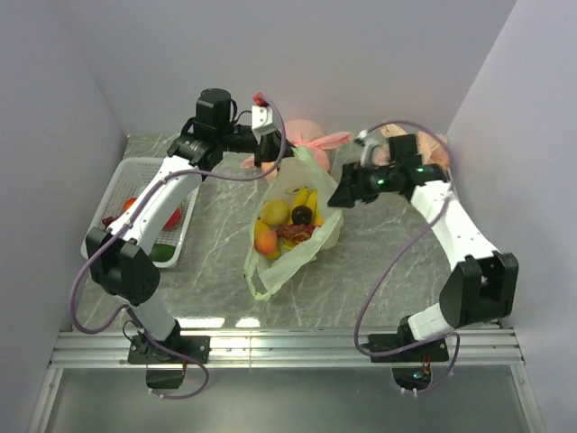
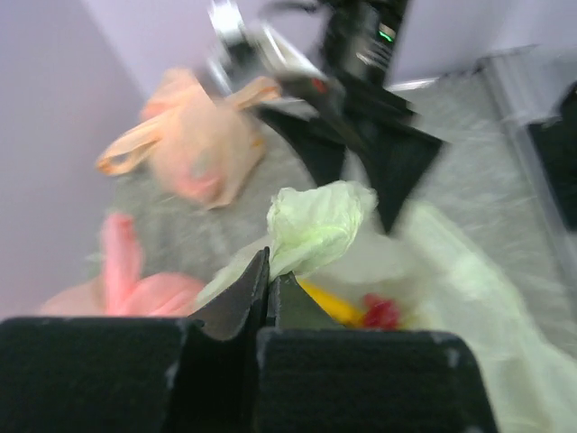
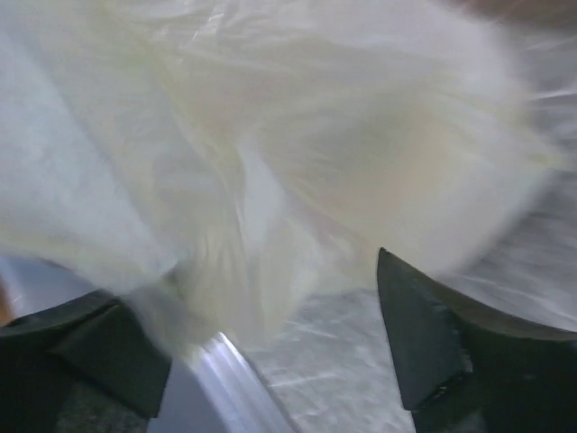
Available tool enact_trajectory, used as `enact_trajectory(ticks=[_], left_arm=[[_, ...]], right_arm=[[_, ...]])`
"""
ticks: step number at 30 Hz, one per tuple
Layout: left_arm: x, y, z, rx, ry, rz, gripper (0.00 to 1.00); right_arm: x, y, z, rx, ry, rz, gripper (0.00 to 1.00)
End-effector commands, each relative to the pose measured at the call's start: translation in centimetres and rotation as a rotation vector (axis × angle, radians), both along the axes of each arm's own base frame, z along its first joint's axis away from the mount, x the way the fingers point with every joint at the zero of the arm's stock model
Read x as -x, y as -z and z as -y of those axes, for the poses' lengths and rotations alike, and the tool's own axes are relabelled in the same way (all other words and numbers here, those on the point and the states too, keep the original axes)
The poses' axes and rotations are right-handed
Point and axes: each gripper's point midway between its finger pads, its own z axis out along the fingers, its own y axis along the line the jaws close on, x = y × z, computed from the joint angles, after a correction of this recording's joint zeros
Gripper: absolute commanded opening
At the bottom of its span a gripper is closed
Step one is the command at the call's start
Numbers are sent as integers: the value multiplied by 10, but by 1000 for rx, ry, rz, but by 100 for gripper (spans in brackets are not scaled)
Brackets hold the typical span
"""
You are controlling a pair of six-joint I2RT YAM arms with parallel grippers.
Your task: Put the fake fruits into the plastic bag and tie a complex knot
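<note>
Bag loading looks partly done, knot not started. Thin translucent pale-green plastic carrier bag (image 1: 302,256) lies mid-worktop, mouth open upward and toward the near edge. Inside it are glossy plastic fake fruits (image 1: 290,219): yellow bananas, an orange peach, a dark purple grape piece, something red.

White slatted basket (image 1: 115,189) sits by the left edge and holds red pieces (image 1: 171,217) and a dark green piece (image 1: 163,255). My read is that fruit is left to move, unless those are spares.

Left gripper (image 2: 270,275) is at the bag's far-left rim. Its jaws are closed on a bunched pale-green handle, which is lifted clear of the fruit. Right gripper (image 3: 252,289) is at the bag's right rim, jaws spread wide, with bag film filling the view just ahead of them. That view is blurred, so I cannot tell if the fingers touch the film. Nothing is pinched there.

No twist or tie shows in the handles. One is held up, and the other side of the mouth lies slack.

Beyond the bag, near the far edge, sit a pink knotted plastic bag (image 1: 315,135) and, toward the far-right corner, an orange-tan knotted plastic bag (image 1: 395,133). Both are apart from the grippers.

Left to do, as judged: any remaining fruit, gathering both handles, and the whole knot.
</note>
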Motion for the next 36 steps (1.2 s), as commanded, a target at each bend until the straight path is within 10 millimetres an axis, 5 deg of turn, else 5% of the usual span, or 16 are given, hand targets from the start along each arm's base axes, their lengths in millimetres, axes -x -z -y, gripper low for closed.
enact_trajectory(ticks=[1, 5, 10, 20, 27, 36], left_arm=[[28, -14, 10, 81, 189, -145, 0], [30, -14, 18, 102, 276, -218, 3], [15, -13, 28, 110, 319, -328, 4], [18, -17, 36, 118, 418, -367, 5], [2, -22, 45, 139, 368, -397, 12], [-14, -9, 50, 135, 288, -419, 15]], right_arm=[[-26, -70, 37, 31, 38, 336, 90], [-24, -106, 30, -10, -102, 571, 92], [-32, -117, 7, -89, -241, 727, 94], [-79, -116, -36, -182, -395, 854, 96], [-73, -116, -78, -287, -481, 837, 96], [-77, -109, -105, -374, -426, 760, 94]])
